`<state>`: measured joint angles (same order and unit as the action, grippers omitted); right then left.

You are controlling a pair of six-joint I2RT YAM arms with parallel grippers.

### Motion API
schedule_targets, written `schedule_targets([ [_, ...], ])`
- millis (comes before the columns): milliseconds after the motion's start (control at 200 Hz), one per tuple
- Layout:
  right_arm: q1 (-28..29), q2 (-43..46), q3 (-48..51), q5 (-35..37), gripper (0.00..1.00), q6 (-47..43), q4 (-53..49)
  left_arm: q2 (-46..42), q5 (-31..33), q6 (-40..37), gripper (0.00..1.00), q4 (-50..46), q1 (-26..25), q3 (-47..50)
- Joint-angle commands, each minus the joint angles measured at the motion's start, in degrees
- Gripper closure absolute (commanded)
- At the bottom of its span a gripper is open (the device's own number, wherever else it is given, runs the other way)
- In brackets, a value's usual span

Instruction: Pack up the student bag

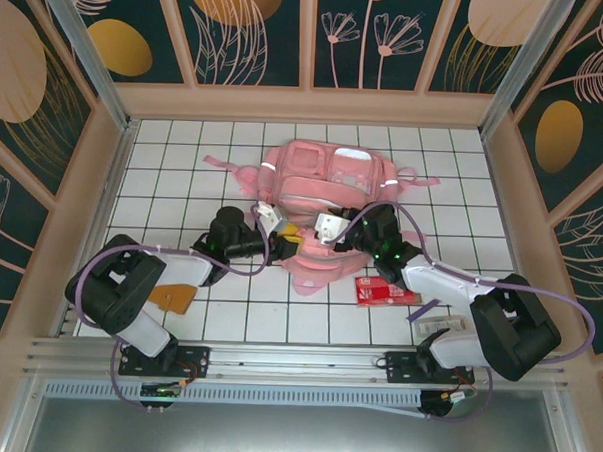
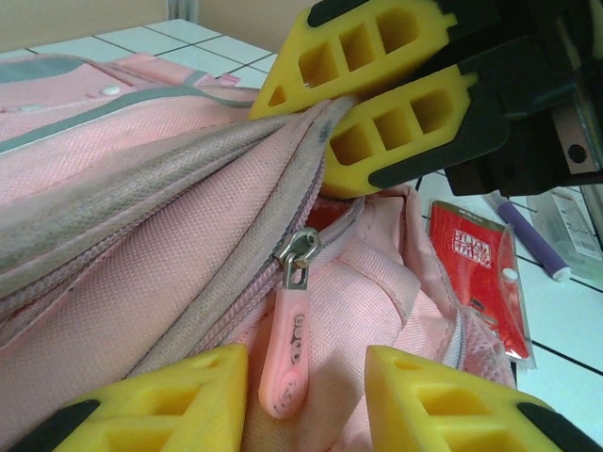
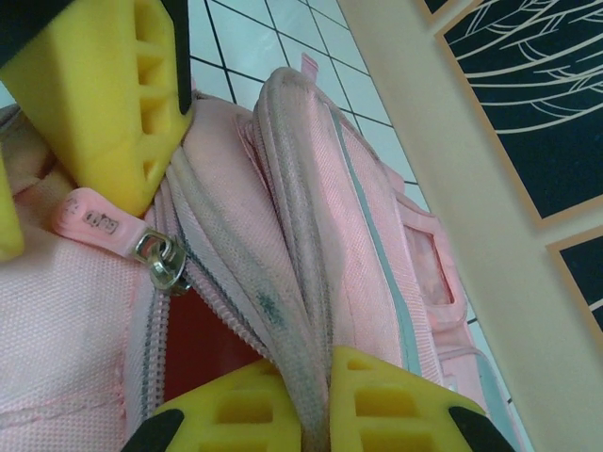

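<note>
Clerk: Entry one, the main article?

Checker: One student bag [image 1: 329,177], pink fabric with pale strips. It lies on the white tiled table [image 1: 174,160], at the centre and toward the far wall. Its near end reaches toward the arms, and both tools sit at that end.

Clerk: Entry two, the left gripper [image 2: 306,367]?

Checker: Yellow fingers, jaws apart. A pink zipper pull [image 2: 285,377] hangs in the gap from a metal slider [image 2: 300,252] and is not pinched. Whether it brushes one finger, I cannot tell.

Clerk: Entry three, the right gripper [image 3: 311,381]?

Checker: Jaws clamped on a raised fold of the bag's fabric, right beside the zipper track. The pocket mouth gapes below that fold, and a red surface [image 3: 198,339] shows in the opening.

Clerk: Loose stock on the tiles?

Checker: One red packet [image 1: 379,289], flat, just beside the bag's near right corner. One purple pen [image 1: 421,311], near the packet on the side of the right arm's base. One clear packet [image 2: 573,215], just beside the pen, print not legible. One orange flat piece [image 1: 173,297], on the left, partly under the left arm and well apart from the bag.
</note>
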<state>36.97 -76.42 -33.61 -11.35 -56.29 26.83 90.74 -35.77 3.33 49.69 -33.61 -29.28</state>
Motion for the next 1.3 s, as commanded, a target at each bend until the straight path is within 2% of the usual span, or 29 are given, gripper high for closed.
schedule_targets([
  [0, 3.00, 2.16, -0.35, -5.27, 1.00, -1.10, 7.14, 1.28, -0.58, -0.11, 0.63, 2.28, -0.68, -4.00],
  [110, 3.42, 2.24, -0.24, -5.21, 1.00, -0.99, 7.26, 1.37, 0.95, -0.63, 0.72, 1.71, -0.85, -4.21],
  [295, 3.56, 2.02, 0.27, -3.27, 1.00, -3.00, 5.62, -0.25, 3.09, -1.00, 1.00, 1.32, -0.80, -3.36],
  [395, 2.21, 1.72, 0.43, -0.20, 1.00, -4.12, 4.24, -2.29, 3.89, -3.12, 1.00, -1.20, -0.70, -2.68],
  [465, 0.36, 1.97, 0.71, 1.00, 1.00, -4.57, 3.87, -4.22, 9.33, -4.02, 1.00, -5.69, -0.19, -2.69],
  [596, -2.02, 2.55, 0.81, 2.79, 1.00, -6.62, 3.28, -7.01, 13.36, -3.41, 1.00, -12.18, 4.38, -2.12],
  [646, -2.40, 2.78, 0.76, 2.92, 1.00, -7.14, 3.18, -8.33, 17.36, -3.03, 1.00, -14.58, 5.94, -1.53],
  [721, -2.52, 3.36, 0.73, 2.21, 1.00, -7.96, 2.71, -9.20, 22.39, -2.66, 1.00, -20.58, 8.20, -2.22],
  [826, -2.36, 4.47, 1.30, 0.30, 1.00, -7.40, 3.15, -8.65, 22.60, 1.08, 1.00, -21.31, 11.15, -2.94],
  [916, -2.34, 5.76, 1.30, -0.87, 1.00, -5.87, 3.97, -6.04, 23.47, 2.38, 1.00, -26.33, 11.63, -6.82],
  [1056, -2.61, 8.65, 0.66, -4.28, 1.00, -5.28, 2.78, -3.72, 31.76, 5.57, 1.00, -31.15, 12.23, -10.51],
  [1296, -0.76, 10.33, -0.76, -11.28, 1.00, -7.80, -2.94, 1.66, 30.97, 5.59, 1.00, -35.33, 14.18, -19.25],
])
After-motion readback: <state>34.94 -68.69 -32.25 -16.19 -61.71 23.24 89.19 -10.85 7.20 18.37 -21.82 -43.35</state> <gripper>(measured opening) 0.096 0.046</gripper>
